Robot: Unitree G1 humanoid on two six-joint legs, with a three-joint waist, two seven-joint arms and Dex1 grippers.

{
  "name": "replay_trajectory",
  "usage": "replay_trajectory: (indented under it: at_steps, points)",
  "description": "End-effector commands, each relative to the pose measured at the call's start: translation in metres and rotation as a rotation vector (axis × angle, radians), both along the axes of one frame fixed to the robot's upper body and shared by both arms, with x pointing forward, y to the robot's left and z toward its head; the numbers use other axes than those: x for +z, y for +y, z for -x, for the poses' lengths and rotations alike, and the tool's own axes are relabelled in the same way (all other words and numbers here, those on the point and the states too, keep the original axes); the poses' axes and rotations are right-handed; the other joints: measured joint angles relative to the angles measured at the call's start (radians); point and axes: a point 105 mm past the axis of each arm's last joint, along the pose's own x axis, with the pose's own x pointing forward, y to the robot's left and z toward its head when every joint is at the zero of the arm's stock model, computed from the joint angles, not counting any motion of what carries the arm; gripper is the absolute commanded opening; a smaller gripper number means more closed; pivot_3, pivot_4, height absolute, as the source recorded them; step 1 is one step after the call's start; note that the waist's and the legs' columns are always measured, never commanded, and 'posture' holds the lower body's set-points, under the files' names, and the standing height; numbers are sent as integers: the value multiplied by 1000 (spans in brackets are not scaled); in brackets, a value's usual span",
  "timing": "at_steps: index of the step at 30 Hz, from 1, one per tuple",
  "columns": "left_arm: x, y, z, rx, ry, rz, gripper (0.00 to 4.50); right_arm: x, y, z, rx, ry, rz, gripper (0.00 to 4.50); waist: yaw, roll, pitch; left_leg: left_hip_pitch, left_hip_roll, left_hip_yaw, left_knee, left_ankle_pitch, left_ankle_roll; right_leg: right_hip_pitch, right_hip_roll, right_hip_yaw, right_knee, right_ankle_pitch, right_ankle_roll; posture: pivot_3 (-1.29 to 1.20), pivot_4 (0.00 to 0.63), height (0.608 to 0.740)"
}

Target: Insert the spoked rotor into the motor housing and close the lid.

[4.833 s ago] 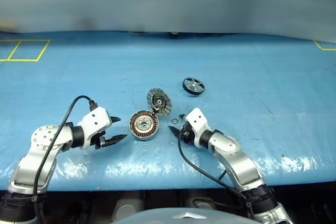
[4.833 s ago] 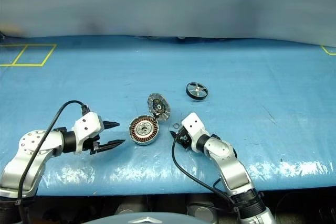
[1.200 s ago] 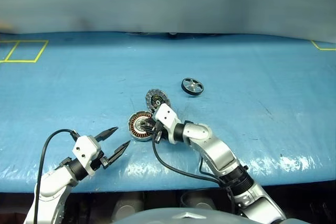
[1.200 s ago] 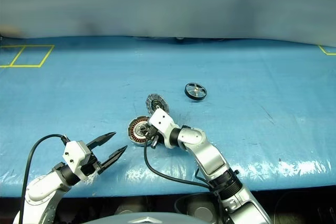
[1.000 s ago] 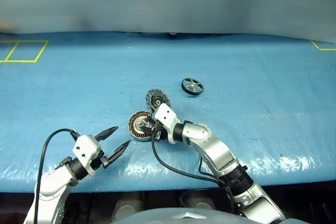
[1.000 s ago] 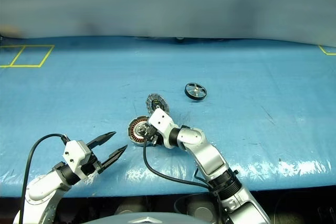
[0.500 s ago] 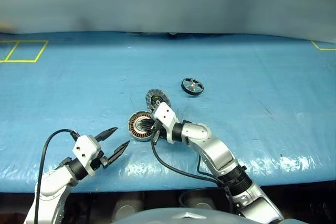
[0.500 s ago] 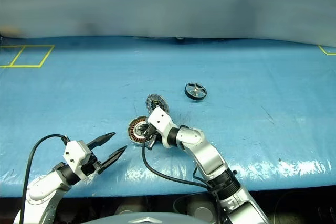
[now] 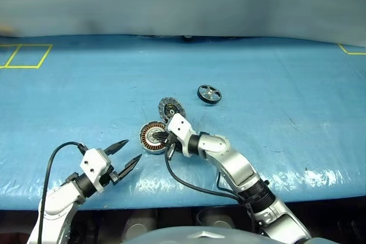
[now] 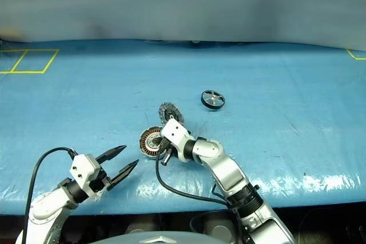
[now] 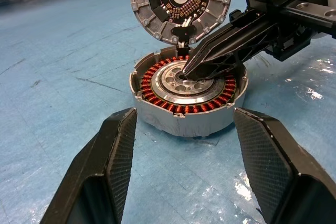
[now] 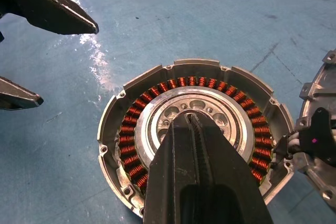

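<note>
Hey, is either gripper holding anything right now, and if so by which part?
The left gripper is open and holds nothing. The right gripper is shut, its tips at the hub of the motor housing; whether it pinches anything there cannot be told.

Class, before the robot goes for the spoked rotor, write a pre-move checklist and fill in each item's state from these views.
1. Lid swung open, clear of the bore: ok.
2. Motor housing flat on the table, windings showing: ok.
3. Bore free: not ok, the shut right hand has its tips at the hub.
4. Spoked rotor lying free beyond the lid: ok.
5. Left hand open and empty, short of the housing: ok.
6. Small ring seated on the hub: cannot tell.
</note>
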Motion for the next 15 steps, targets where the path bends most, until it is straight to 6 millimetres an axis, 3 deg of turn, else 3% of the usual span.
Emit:
replay_trajectory:
  at_steps: [1,15]
  points:
    - [1,1,1,4,-26,-7,3109,-11,1,4,14,-19,74,81,0,0,0,0,0,0,0,0,0,0,0,0,0,0,0,0,150,740]
    - [-11,8,3,13,-8,-8,3109,33,13,1,4,-58,-124,81,0,0,0,0,0,0,0,0,0,-1,0,0,0,0,0,0,150,740]
